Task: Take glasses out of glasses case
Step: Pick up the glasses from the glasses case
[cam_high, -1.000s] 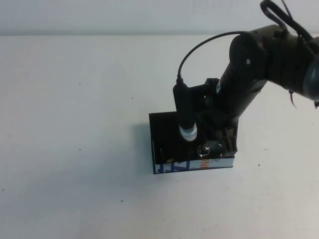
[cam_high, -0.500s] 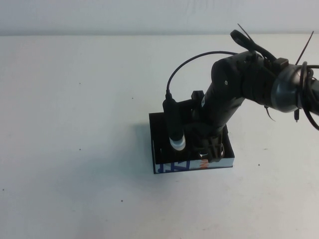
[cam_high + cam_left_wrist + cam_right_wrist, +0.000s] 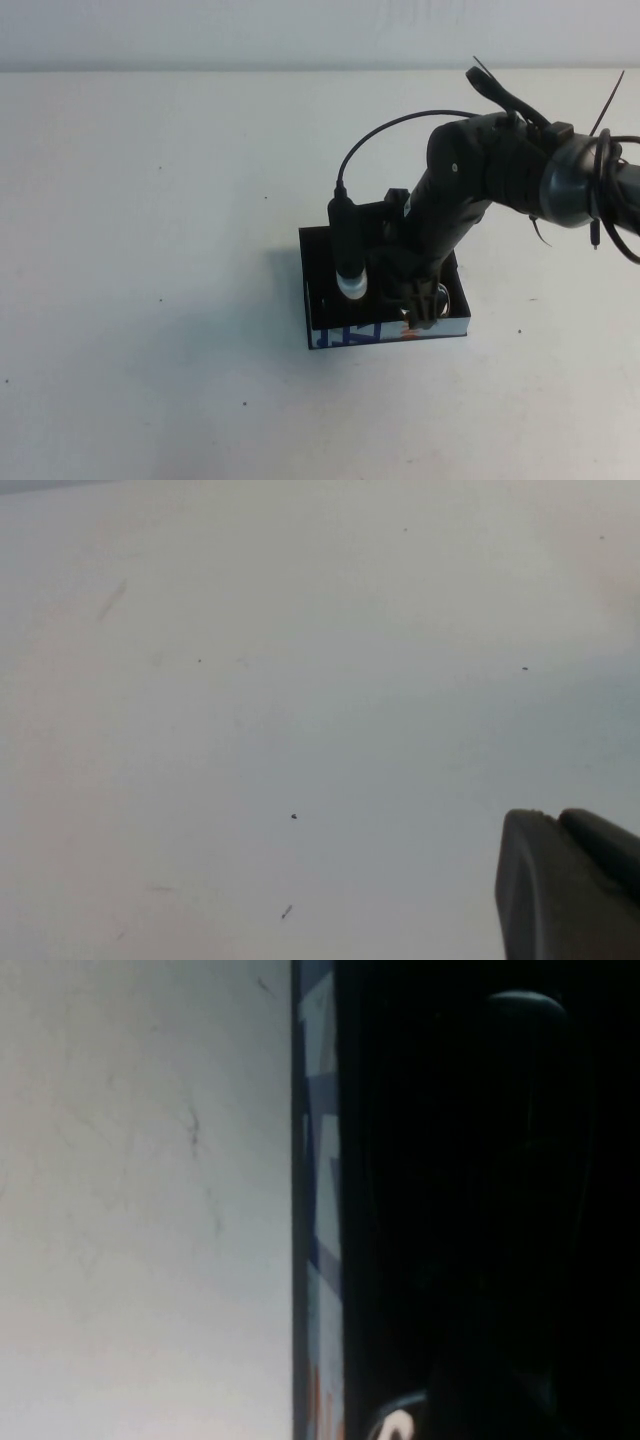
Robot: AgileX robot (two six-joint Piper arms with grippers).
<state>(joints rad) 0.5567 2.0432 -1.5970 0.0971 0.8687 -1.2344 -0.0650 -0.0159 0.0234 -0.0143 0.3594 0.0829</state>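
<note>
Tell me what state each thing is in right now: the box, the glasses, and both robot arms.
glasses case: open, flat on the table, printed white side facing the robot.
glasses: partly visible in the dark interior at the right gripper's fingers.
right gripper: lowered into the case near its front wall; whether it is gripping cannot be judged.
left gripper: off to the side above bare table, away from the case, holding nothing visible.

The surface (image 3: 150,200) is white and wide. It has a few tiny dark specks on it, like one speck (image 3: 160,299) near the left side and another speck (image 3: 265,197) farther back. A pale wall (image 3: 250,30) runs along the far edge. Up close, the surface (image 3: 250,680) shows small dots and faint scratches.
</note>
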